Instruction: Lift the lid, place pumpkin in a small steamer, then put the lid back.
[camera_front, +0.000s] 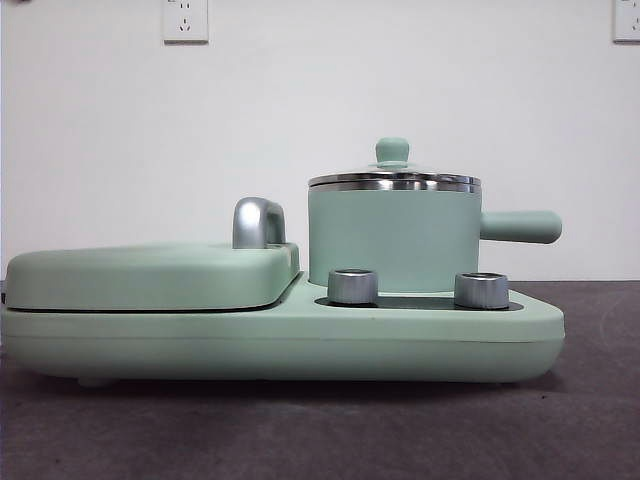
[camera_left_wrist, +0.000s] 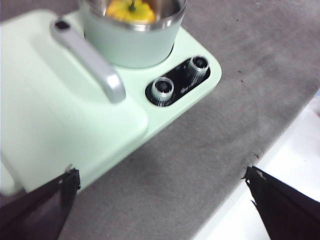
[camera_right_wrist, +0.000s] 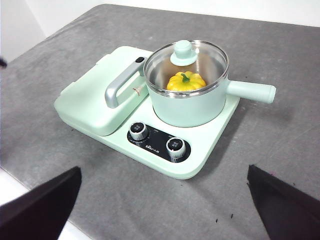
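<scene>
The left gripper (camera_left_wrist: 162, 182) hangs released, jaws wide and holding nothing, above bare table (camera_left_wrist: 240, 75) just off the base (camera_left_wrist: 165, 112) corner. The right gripper (camera_right_wrist: 165, 192) is likewise spread, well back from the appliance. The lid (camera_right_wrist: 186, 62) sits on the small steamer (camera_right_wrist: 187, 107), the pumpkin (camera_right_wrist: 186, 81) inside. The front view hides the pumpkin; the left wrist view's blurred crop probably cuts off the lid.
</scene>
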